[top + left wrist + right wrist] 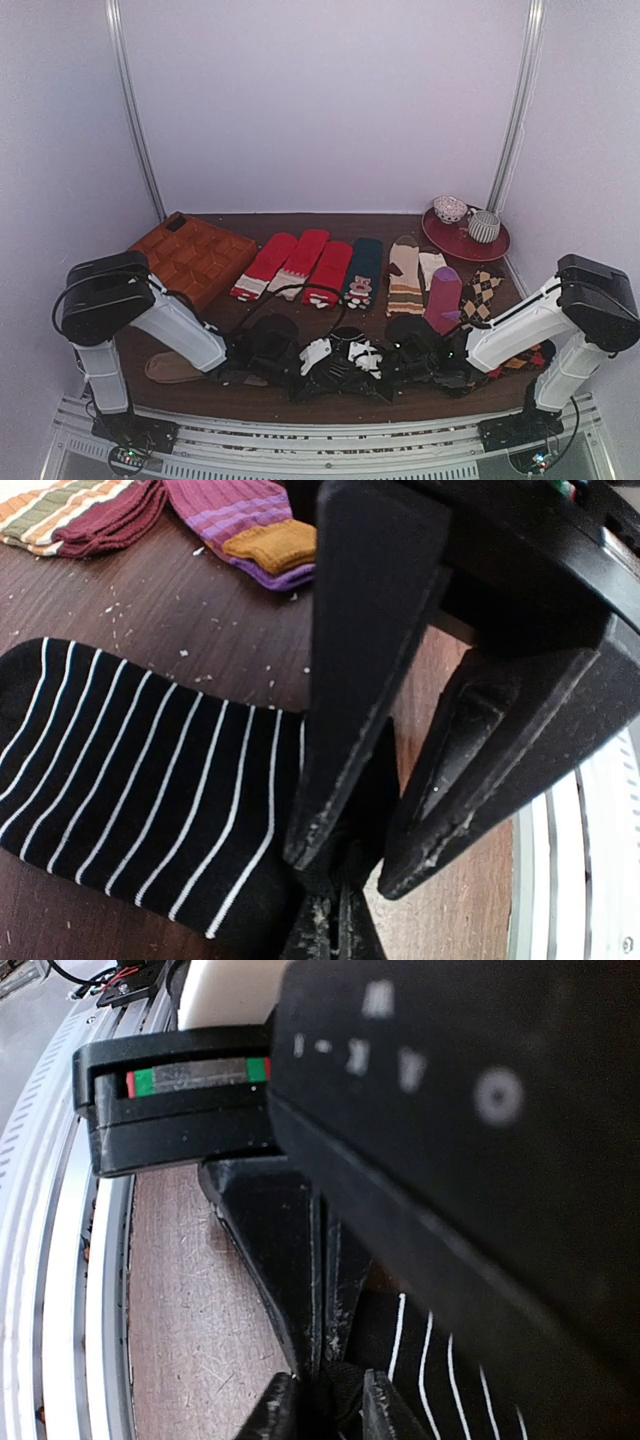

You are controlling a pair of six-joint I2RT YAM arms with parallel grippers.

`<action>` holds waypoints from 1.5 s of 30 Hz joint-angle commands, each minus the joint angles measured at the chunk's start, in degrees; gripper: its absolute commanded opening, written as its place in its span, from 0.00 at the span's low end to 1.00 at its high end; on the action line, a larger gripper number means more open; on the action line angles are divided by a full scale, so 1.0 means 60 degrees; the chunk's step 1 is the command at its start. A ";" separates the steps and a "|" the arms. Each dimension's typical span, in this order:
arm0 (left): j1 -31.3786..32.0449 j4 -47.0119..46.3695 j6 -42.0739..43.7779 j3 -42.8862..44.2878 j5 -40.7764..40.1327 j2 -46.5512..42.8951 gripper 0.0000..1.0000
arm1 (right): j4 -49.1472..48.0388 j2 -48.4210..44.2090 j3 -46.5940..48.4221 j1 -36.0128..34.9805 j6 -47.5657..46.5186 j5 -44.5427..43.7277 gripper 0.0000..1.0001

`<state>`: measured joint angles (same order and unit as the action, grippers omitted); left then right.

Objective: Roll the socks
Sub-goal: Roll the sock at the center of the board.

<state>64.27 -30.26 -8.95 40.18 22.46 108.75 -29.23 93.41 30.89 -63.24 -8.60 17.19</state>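
The sock [130,790], black with thin white stripes, lies flat on the dark wooden table; its stripes also show in the right wrist view [440,1370]. Both arms meet low at the table's front middle. My left gripper [335,900] is shut, pinching the sock's near edge. My right gripper [330,1395] comes from the opposite side, its fingers [300,840] straddling the left fingertips, and is still open around the bunched black fabric. In the top view the left gripper [335,365] and right gripper [350,362] overlap and hide most of the sock.
A row of socks lies behind: red ones [285,262], a teal one [362,270], a striped tan one [405,275], a purple one [443,295], an argyle one [482,290]. A brown tray [195,258] sits back left. A red plate [465,245] with cups is back right. A tan sock [172,368] lies front left.
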 commanded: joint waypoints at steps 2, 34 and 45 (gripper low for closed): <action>0.0109 0.2414 0.0364 -0.0340 -0.0521 0.0759 0.00 | 0.0891 0.0356 -0.0265 -0.0022 0.0675 -0.0163 0.37; 0.0011 0.2349 0.0300 -0.0300 -0.0318 0.1046 0.00 | -0.0729 0.0180 -0.0752 0.0400 -0.0040 0.0866 0.43; 0.0018 0.1966 0.0305 -0.0572 -0.1209 0.0166 0.09 | -0.0654 0.1030 -0.0648 0.0889 0.1727 0.1848 0.01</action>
<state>63.83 -30.89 -9.93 40.80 22.81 109.47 -37.10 96.38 26.17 -60.31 -7.27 25.69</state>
